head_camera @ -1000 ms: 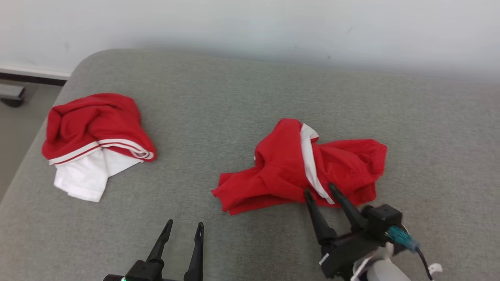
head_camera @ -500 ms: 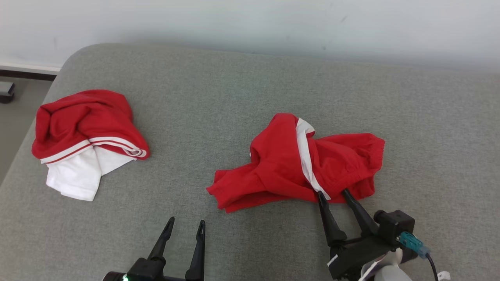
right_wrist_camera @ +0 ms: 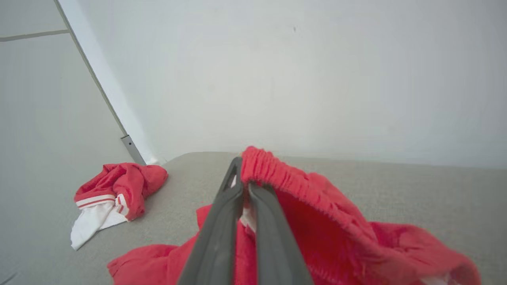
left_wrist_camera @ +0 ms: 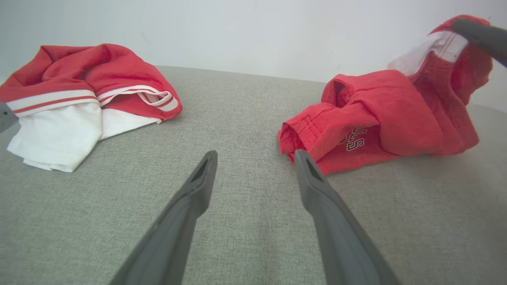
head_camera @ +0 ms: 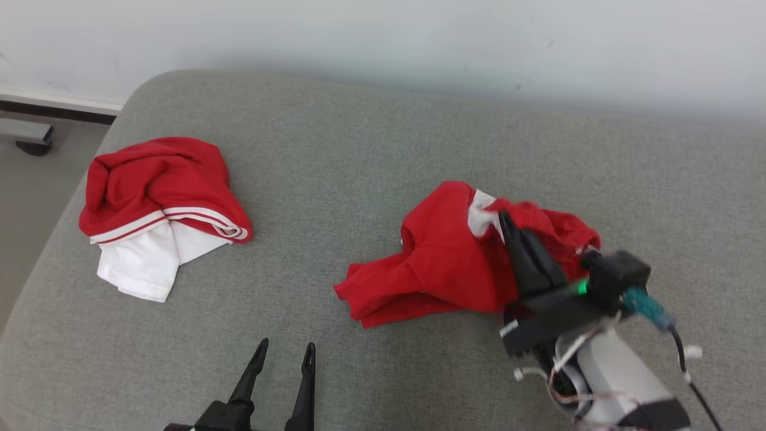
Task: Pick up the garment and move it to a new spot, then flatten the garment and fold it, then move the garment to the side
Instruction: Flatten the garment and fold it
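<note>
The right gripper (head_camera: 507, 220) is clamping its two fingers tight on the elastic waistband of the red shorts (head_camera: 443, 257), right of centre in the head view. In the right wrist view the gathered band is bunching over the fingertips. That edge is standing raised, while the legs of the shorts are lying on the grey cushion (head_camera: 359, 149) toward the middle of the frame. The left gripper (head_camera: 286, 347) is sitting at the bottom edge, left of centre, with its fingers spread wide, gripping nothing and apart from the shorts.

This looks like the pick-up. The pinch seems to be sitting on a thin edge, so a slow, straight lift is probably safest, going high enough that the trailing leg hems are clearing the cushion rather than dragging. I cannot tell whether one layer or both are caught. If only one is, the shorts may open out while hanging, which would help the flattening. The bare stretch at centre frame looks like a good new spot, well apart from the red and white shirt (head_camera: 155, 197) at the left.
</note>
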Available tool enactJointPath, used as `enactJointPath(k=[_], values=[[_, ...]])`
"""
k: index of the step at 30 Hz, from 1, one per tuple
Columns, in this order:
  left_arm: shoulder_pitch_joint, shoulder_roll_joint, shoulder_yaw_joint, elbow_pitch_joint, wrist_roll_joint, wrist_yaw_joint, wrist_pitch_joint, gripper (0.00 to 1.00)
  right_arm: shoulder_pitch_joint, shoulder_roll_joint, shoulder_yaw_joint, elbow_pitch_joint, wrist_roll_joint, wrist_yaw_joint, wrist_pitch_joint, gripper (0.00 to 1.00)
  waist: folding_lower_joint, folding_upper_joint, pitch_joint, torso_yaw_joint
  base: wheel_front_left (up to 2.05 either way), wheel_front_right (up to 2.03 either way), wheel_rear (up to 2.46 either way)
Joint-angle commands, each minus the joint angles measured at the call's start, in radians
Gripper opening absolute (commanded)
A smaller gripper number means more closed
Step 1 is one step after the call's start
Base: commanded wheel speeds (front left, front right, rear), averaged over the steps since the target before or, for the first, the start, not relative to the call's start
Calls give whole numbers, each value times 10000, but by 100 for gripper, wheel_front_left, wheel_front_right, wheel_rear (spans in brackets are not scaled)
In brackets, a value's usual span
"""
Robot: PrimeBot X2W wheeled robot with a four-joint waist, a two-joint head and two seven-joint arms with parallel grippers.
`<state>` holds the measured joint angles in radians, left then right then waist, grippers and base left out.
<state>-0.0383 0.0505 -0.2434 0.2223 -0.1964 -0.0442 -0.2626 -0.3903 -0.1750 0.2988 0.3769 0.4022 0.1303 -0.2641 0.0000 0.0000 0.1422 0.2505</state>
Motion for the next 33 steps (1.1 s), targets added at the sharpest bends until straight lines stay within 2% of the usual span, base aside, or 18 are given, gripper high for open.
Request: enactJointPath(k=[1,4,10,14,20,26,33], values=[[155,-3,-9,60,-114,-30,-34,100,-483,-142,201,-11,-58,9,-3,0,0,0,-256,59,0,0,0],[157,-3,-28,89,-40,-73,-34,100,-1576,-278,539,172,6,9,-3,0,0,0,-447,168,0,0,0],[-65,-2,-262,-149,-122,-219,-34,100,-3988,69,1098,720,199,9,-3,0,0,0,-479,645,0,0,0],[-56,1,-354,-125,-139,-192,-34,100,-5000,271,1431,114,286,9,-5,0,0,0,-414,882,0,0,0],[211,0,-185,-30,-102,-85,-34,100,-4857,141,1823,-1085,560,9,-3,0,0,0,-480,758,0,0,0],[211,-3,-51,48,-23,-149,-34,100,-3169,-1119,3184,-1218,1456,9,-3,0,0,0,-564,96,0,0,0],[82,0,93,92,77,-168,-34,100,-710,-2852,4551,-195,2435,9,-6,0,0,0,-488,-779,0,0,0]])
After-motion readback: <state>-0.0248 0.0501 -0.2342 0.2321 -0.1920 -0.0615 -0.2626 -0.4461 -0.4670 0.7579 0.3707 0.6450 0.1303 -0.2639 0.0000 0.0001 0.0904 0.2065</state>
